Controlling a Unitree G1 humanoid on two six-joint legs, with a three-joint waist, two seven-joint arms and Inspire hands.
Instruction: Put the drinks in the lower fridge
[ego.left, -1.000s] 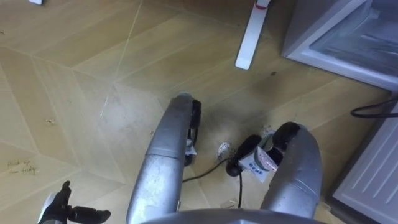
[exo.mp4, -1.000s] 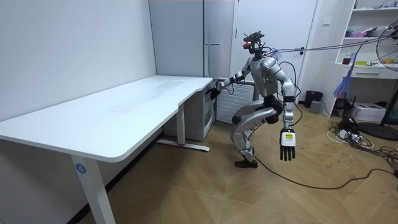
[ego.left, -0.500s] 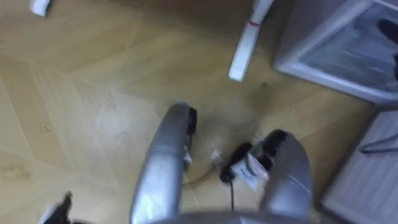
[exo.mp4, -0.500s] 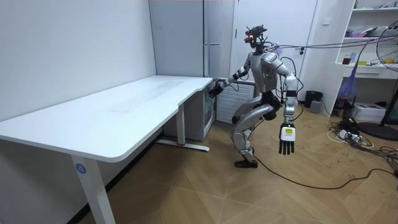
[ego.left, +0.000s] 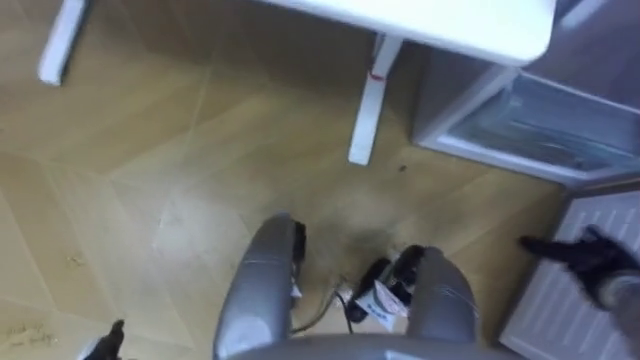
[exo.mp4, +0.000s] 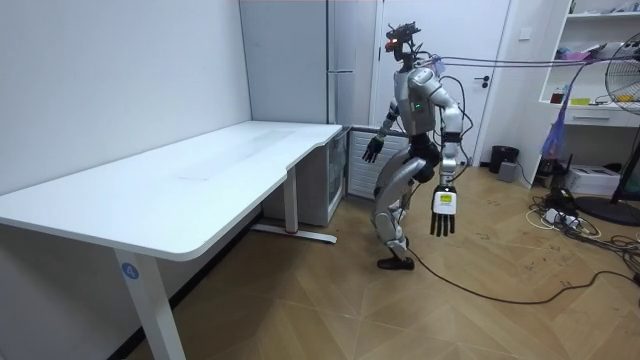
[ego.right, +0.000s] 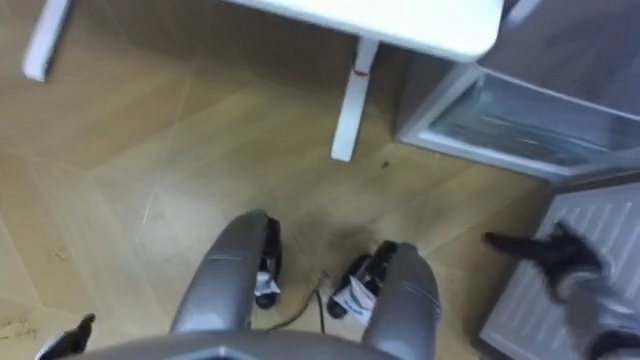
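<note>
1. The robot had risen from its crouch and stood nearly upright between the desk (ego.left: 430, 20) end and the fridge (ego.left: 470, 148).
2. Its right hand (ego.left: 572, 257) had drawn back from the fridge and hovered over the open door (ego.left: 570, 310), fingers spread and holding nothing.
3. Its left hand (exo.mp4: 441, 212) hung at its side, fingers straight and loosely together, also bare.
4. The fridge stood open, yet neither hand carried a drink, and I could not tell where the drinks were. The opening looked done, with the fetching probably still ahead.
5. A second earlier the knees were bent deeper, the right arm reached to the fridge's edge, and the left hand swung farther toward the room view's right. The desk edge had also entered the head views as the head lifted.
</note>
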